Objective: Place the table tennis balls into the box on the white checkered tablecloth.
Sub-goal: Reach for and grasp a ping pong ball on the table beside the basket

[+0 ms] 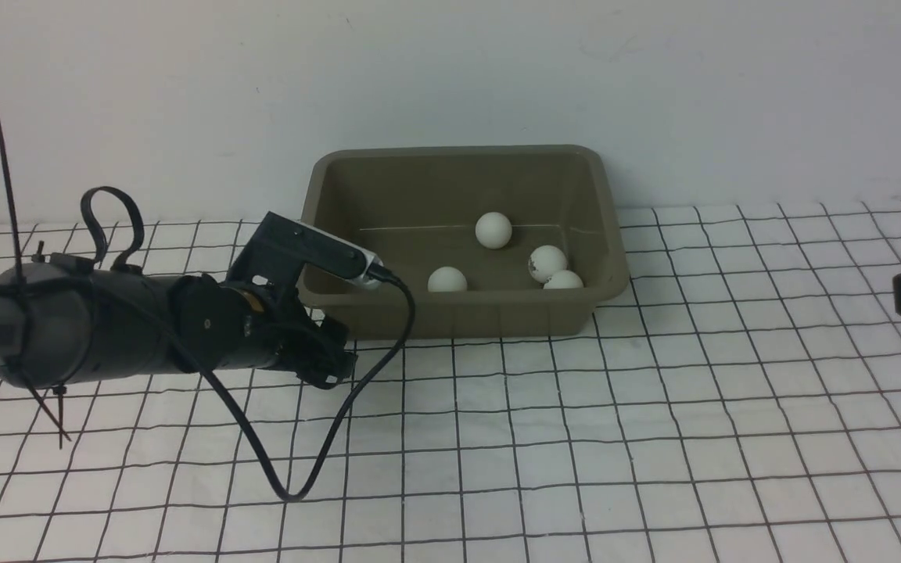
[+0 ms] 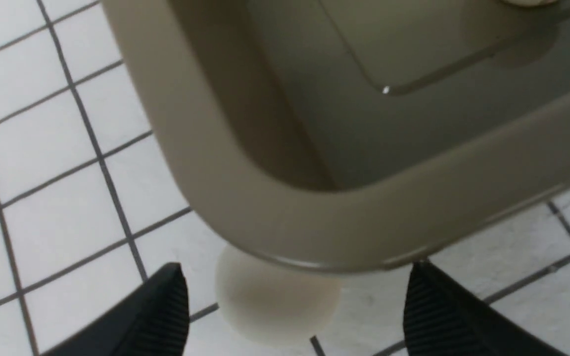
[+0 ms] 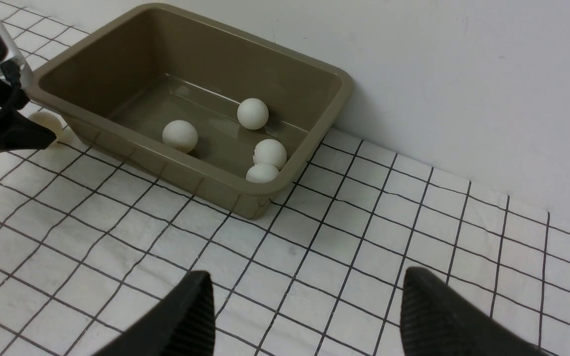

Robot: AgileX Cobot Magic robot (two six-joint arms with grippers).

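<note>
The olive-grey box (image 1: 458, 317) stands on the white checkered tablecloth (image 1: 576, 438) against the wall. Several white table tennis balls lie inside it, among them one near the back (image 1: 493, 230) and one by the front wall (image 1: 447, 279). One more ball (image 2: 275, 301) rests on the cloth outside the box's front left corner, partly under the rim (image 2: 206, 163). My left gripper (image 2: 297, 266) is open, with a finger on either side of that ball and not touching it. My right gripper (image 3: 307, 274) hangs open and empty over the cloth, right of the box.
The white wall runs right behind the box. The left arm's black cable (image 1: 325, 438) loops down onto the cloth in front of the box. Bare checkered cloth stretches in front of and to the right of the box.
</note>
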